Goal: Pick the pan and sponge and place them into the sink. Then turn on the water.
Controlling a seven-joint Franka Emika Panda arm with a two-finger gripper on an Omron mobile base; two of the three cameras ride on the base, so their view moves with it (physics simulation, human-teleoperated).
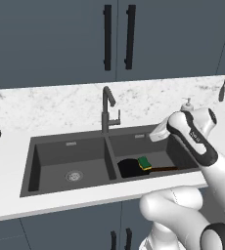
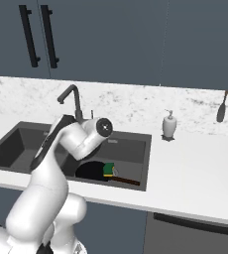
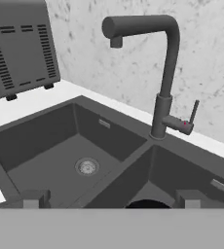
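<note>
1. Simulated kitchen: dark blue-grey cabinets with long black pulls above, marbled backsplash, white counter (image 1: pixel 7 200) running under both base views.
2. Set into that counter, the sink (image 1: pixel 33 163), wide, dark grey, two basins parted by a central divider; the basin toward the microwave bare apart from its round drain (image 1: pixel 74 175), the other one holding both task things.
3. At the counter's far end in the hand view, a grey microwave (image 3: pixel 16 44) with vent slots, well clear of the work.
4. Behind the divider, the faucet (image 3: pixel 165 73), tall and angular, spout over the basins, side lever (image 3: pixel 192 114) raised beside the body; no stream seen at the spout, so water judged still off.
5. In the occupied basin, the pan (image 1: pixel 129 168), black, flat on the floor, brown handle pointing away from the divider.
6. On the pan's rim, near where the handle starts, the sponge (image 1: pixel 145 162), green face up over yellow.
7. Beside the sink on the right, a white soap dispenser (image 2: pixel 169 124); not part of the job.
8. Over the sink and facing the faucet, the gripper (image 3: pixel 109 198), fingertips spread wide apart, nothing between them.
9. Step in hand, by judgement: placing done, tap remaining. Next move calls for reaching up to the lever and pushing it, avoiding the spout.
</note>
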